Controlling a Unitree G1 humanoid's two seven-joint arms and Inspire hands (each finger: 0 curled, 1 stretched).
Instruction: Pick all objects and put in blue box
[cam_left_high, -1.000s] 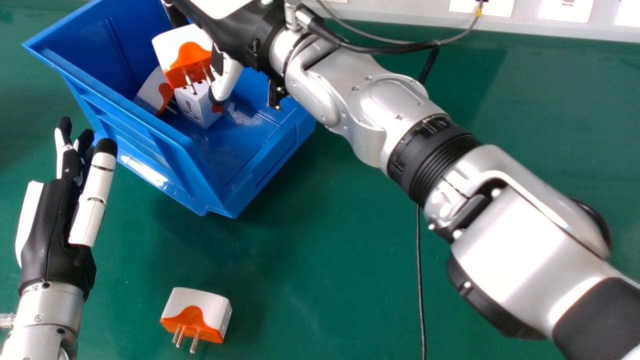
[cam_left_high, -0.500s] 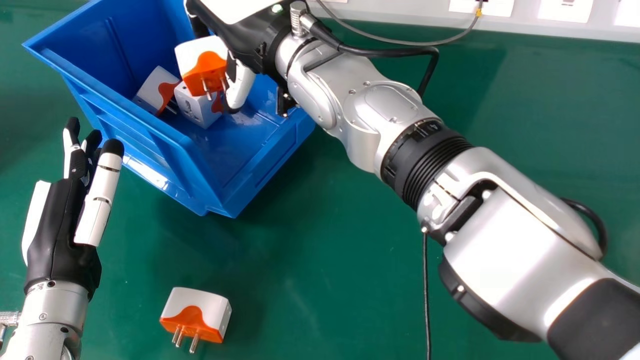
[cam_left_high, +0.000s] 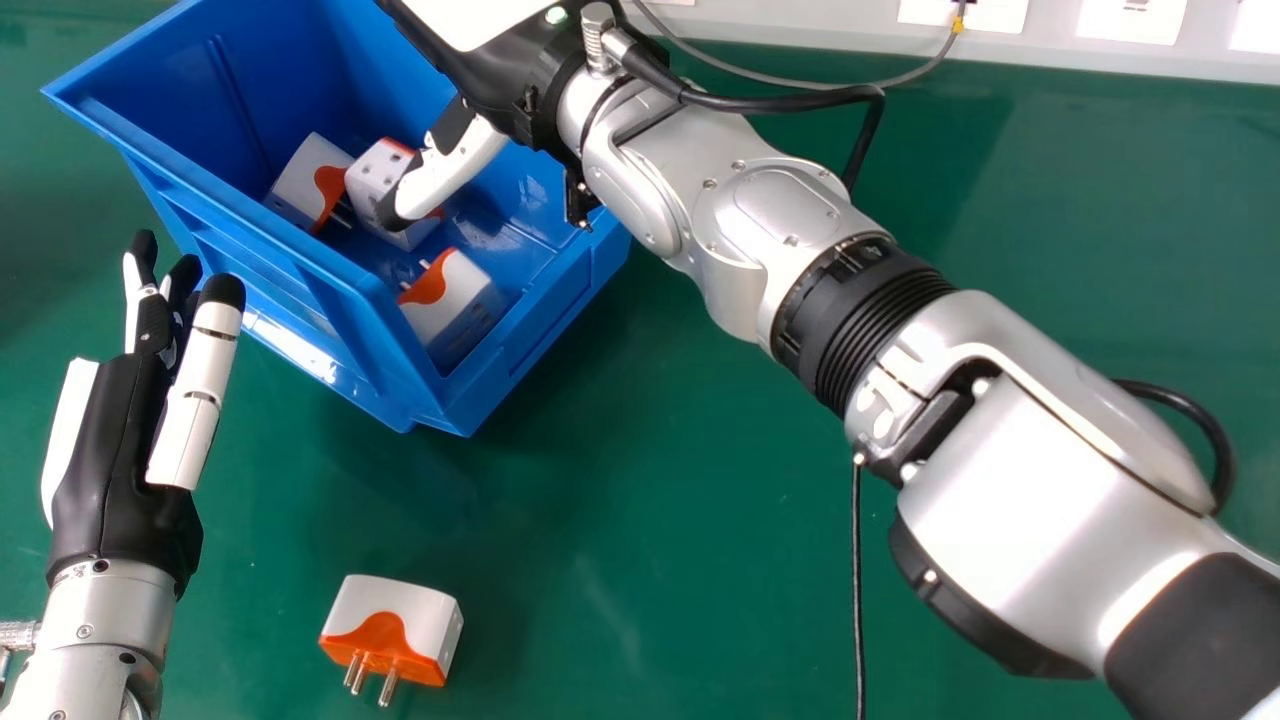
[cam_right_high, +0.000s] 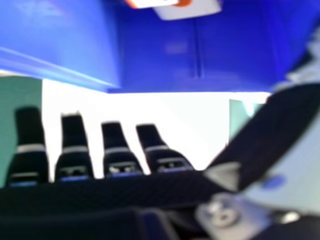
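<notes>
**Three plugs in the blue box, one out on the table**

From where I stand, the left hand (cam_left_high: 120, 450) is furthest left, fingers straight and holding nothing, parked outside the box, probably to leave the other arm room. Next is the open-topped blue plastic box (cam_left_high: 330, 290), set at a slant, its wide mouth within easy reach. Inside, leftmost, a blocky white plastic travel adapter with an orange end (cam_left_high: 305, 175) lies tipped; just beside it, a boxy white adapter with small sockets (cam_left_high: 370, 180) is partly behind a thumb. Below, on the green table (cam_left_high: 640, 520), a white-and-orange adapter with metal pins (cam_left_high: 390, 625) lies on its side, body clear for grasping; I'd guess it goes in next. A third boxed one, white with an orange wavy end (cam_left_high: 455, 300), leans in the near corner, as if simply dropped. The right hand (cam_left_high: 510, 75) is over the box, fingers (cam_right_high: 29, 145) extended and gripping nothing, which suits a release
</notes>
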